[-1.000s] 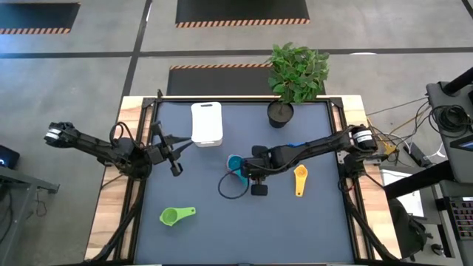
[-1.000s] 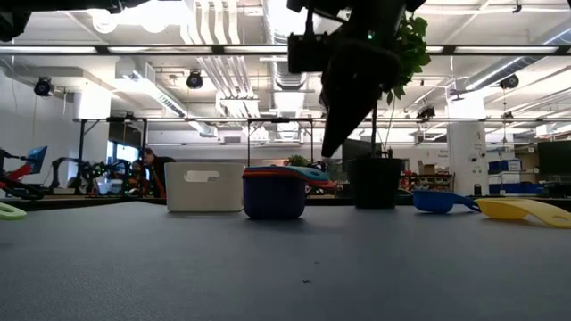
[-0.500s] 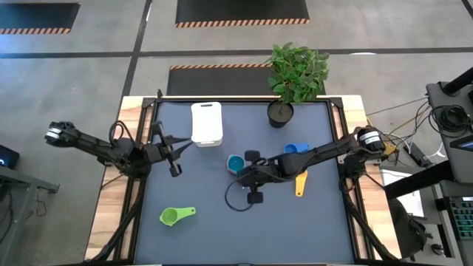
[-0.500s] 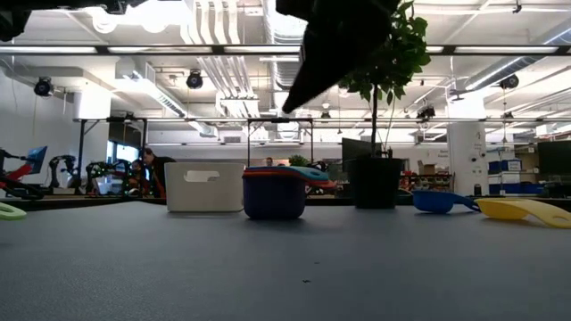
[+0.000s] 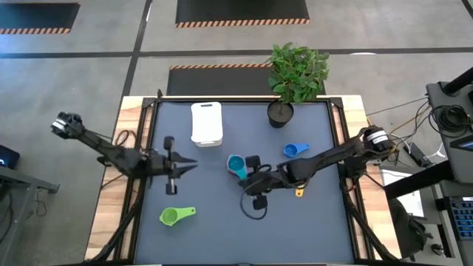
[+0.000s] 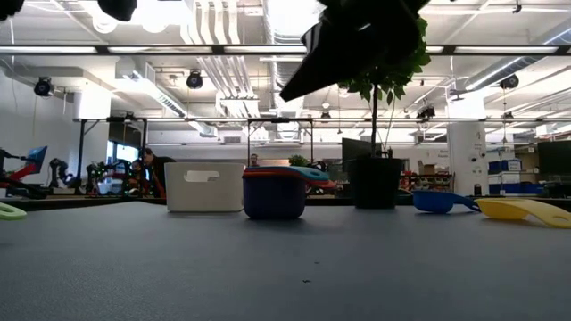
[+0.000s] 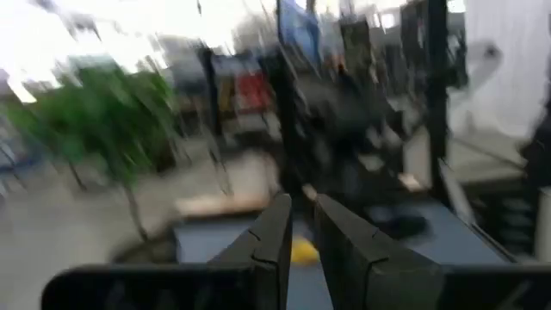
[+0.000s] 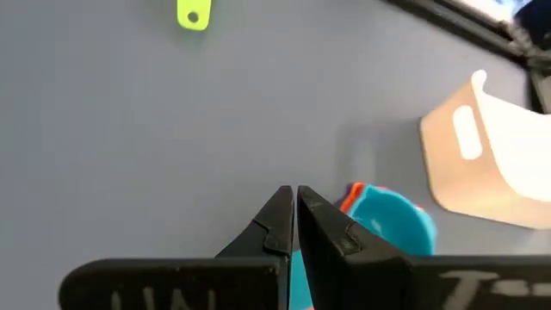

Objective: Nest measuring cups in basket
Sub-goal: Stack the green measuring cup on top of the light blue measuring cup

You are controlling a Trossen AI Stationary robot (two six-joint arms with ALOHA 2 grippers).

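Table (image 5: 222, 236): dark grey mat on a wooden frame, filling the centre of the high view.
Plant pot (image 5: 281, 113): black, with a leafy green plant, at the upper right of the mat; in the low view it stands right of centre.
Left arm: enters from the left edge of the high view and reaches toward the mat's left-centre.
Right arm: enters from the right edge of the high view and stretches across the mat to its centre, lying over part of the yellow cup.
Basket (image 5: 207, 123): white, upright, at the upper centre-left of the mat; nothing visible inside from above. In the low view it sits left of centre, behind and beside the stack.
Left gripper (image 5: 188, 164): over the left-centre of the mat, below the basket in the frame; fingers almost together, a thin gap between them, nothing held.
Right gripper (image 5: 242, 182): at frame centre, just below and right of the stack; fingers pressed together, holding nothing.
Cup stack (image 5: 236, 165): teal cup on top, at mat centre; the low view shows a dark blue-purple body with a red rim and an orange edge.
Green cup (image 5: 175, 215): lower left of the mat, alone, handle pointing right.
Yellow cup (image 6: 526, 210): right of centre on the mat.
Blue cup (image 5: 295, 150): right of centre, above the right arm in the frame.
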